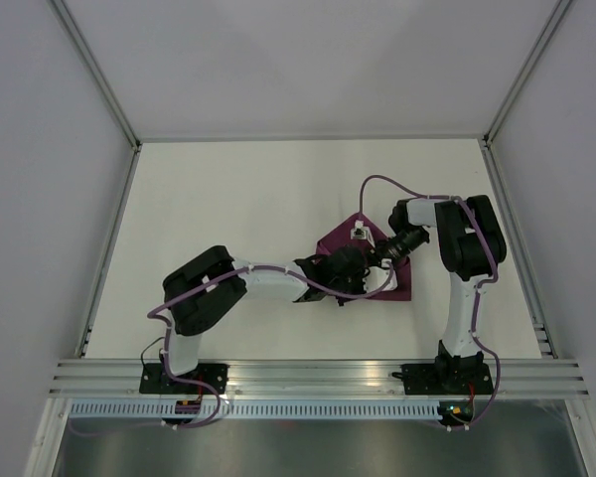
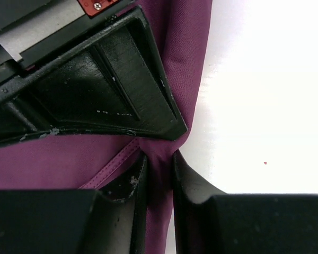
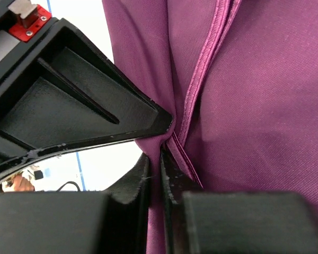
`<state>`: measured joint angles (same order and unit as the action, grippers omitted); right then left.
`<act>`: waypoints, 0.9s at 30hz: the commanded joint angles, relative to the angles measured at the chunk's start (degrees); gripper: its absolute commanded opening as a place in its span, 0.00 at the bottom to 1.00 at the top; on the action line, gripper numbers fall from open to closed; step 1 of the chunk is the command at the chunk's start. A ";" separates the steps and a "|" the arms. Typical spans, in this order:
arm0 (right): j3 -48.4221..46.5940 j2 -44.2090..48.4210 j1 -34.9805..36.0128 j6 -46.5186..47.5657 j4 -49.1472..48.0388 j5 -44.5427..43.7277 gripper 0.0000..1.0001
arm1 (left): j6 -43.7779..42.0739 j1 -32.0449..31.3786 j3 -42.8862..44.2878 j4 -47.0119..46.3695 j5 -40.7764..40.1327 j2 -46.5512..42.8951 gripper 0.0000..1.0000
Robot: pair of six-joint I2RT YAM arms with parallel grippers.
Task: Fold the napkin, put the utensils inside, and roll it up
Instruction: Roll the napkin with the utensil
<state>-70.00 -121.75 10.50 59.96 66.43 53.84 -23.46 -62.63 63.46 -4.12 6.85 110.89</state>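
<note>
Black fingers [image 2: 122,95] of the left hand [image 2: 158,151] fill its wrist view, pressed together on a bunched fold of the napkin [image 2: 53,164] close to its hemmed edge, with bare white desk [image 2: 265,106] to the right of the cloth. Its partner, the right hand [image 3: 161,145], likewise pinches a ridge of the purple fabric just beside a stitched hem. From above, the napkin lies partly folded right of the desk's centre, and both hands meet over its middle, close together.
</note>
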 commanded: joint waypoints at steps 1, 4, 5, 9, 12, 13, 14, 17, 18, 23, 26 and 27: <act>-0.49 1.24 -0.04 0.60 -9.04 -6.74 0.19 | 3.68 2.25 2.54 4.46 8.60 4.15 0.02; -0.58 5.02 -0.04 -1.07 -9.48 -6.91 0.36 | 5.61 4.09 3.86 7.63 14.14 5.04 0.02; -0.75 5.99 -0.04 -1.43 -9.66 -6.74 0.39 | 5.97 4.97 4.21 8.85 16.33 5.38 0.02; -1.63 12.31 -0.22 -4.50 -10.44 -6.82 0.52 | 6.94 6.73 7.45 12.98 20.65 7.41 0.02; -1.90 15.83 -0.74 -8.10 -12.90 -7.70 0.55 | 8.61 8.40 8.34 13.96 24.26 8.64 0.02; -1.81 16.63 -0.92 -9.15 -14.65 -8.57 0.55 | 9.13 8.84 8.34 13.96 25.13 8.99 0.02; -1.90 17.25 -1.27 -11.51 -15.54 -8.93 0.56 | 9.57 9.45 8.35 13.96 26.36 9.08 0.02; -1.81 19.71 -2.68 -14.68 -18.88 -10.68 0.57 | 11.07 10.94 8.52 14.58 29.34 10.04 0.02; -1.81 21.11 -3.46 -15.14 -19.93 -11.04 0.57 | 12.03 11.30 9.22 15.19 29.88 10.39 0.02; 1.70 27.35 -5.05 -15.93 -23.89 -12.36 0.57 | 14.93 14.38 10.28 15.81 36.82 12.33 0.02; 6.43 33.06 -5.05 -18.30 -28.98 -14.03 0.59 | 16.78 15.95 10.72 16.07 40.06 13.47 0.02; 7.32 34.81 -5.05 -19.17 -30.82 -15.07 0.60 | 17.39 16.31 11.07 16.25 40.95 14.26 0.02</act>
<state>-64.23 -95.59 7.73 43.46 39.70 37.10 -14.72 -51.00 76.42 2.04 44.51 120.31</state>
